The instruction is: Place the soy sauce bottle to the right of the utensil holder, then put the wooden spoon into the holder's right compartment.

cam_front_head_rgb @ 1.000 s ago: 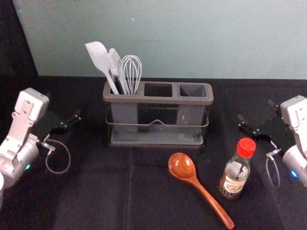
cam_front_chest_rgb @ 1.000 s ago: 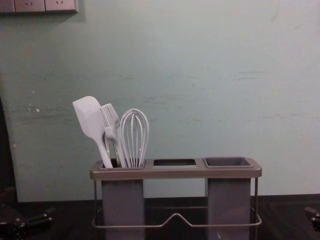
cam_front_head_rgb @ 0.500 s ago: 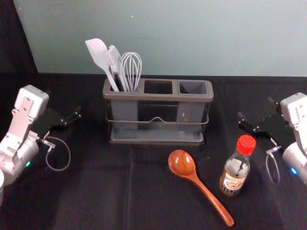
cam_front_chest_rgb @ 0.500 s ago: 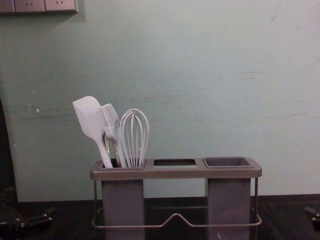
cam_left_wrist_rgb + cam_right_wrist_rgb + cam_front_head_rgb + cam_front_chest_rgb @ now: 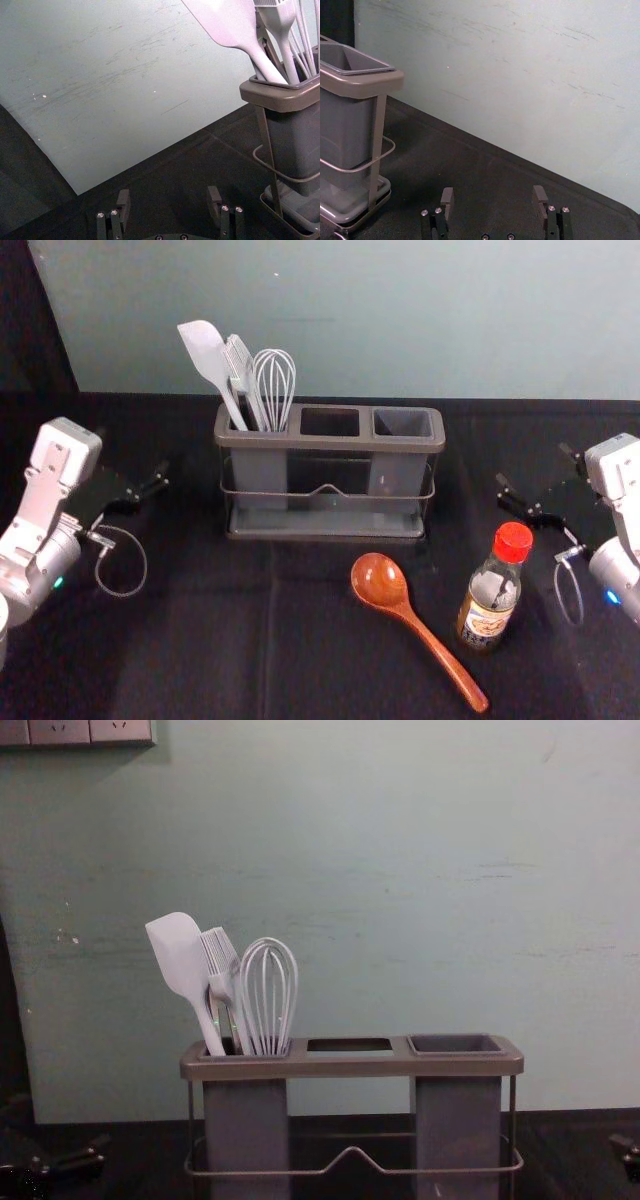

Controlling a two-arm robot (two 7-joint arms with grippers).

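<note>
The soy sauce bottle (image 5: 489, 605), red-capped, stands upright at the front right. Left of it lies the wooden spoon (image 5: 428, 642), bowl toward the utensil holder (image 5: 330, 447) and handle toward the front right. The holder's right compartment (image 5: 402, 424) has nothing in it; white utensils fill the left one. My left gripper (image 5: 133, 453) hovers left of the holder, and in the left wrist view the gripper (image 5: 169, 194) is open, nothing between its fingers. My right gripper (image 5: 533, 466) is right of the holder, behind the bottle; its wrist view shows the gripper (image 5: 493, 193) open and holding nothing.
A pale wall (image 5: 400, 320) rises behind the dark cloth-covered table (image 5: 200, 640). A white spatula (image 5: 183, 965), a brush and a whisk (image 5: 270, 990) stick up above the holder's left side.
The head view has shifted slightly, so its contents sit a few pixels higher than a second ago. Both arms, the bottle and the spoon have kept their places.
</note>
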